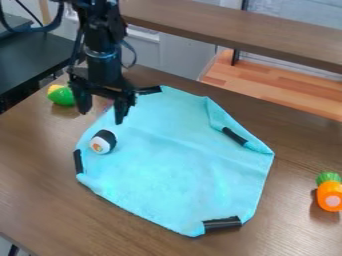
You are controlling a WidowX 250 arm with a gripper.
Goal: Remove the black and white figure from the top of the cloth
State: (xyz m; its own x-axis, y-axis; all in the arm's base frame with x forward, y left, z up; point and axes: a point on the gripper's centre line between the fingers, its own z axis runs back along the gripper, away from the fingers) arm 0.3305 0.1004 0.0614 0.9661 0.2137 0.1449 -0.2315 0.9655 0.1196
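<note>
Black and white figure [103, 142], to be found on the blue cloth [174, 165], just inside the edge at the view's left, near 1 of the 4 dark strips [78, 161]. Looks like a short sushi roll tipped on its side, with the black part away from the camera and the pale round end, orange at the centre, toward the camera and slightly left. Hanging on the far side of it: pincer [101, 116], well open, with nothing between the 2 fingers. Nearly in line with the figure, only set back from it. Calls, probably, for a short shift toward the camera, hardly any sideways, then a descent with 1 finger on each side. Could pinch cloth too, or nudge the rounded body away. Judged as an early stage, with grasp, lift and set-down on the worktop [40, 180] to come.
</note>
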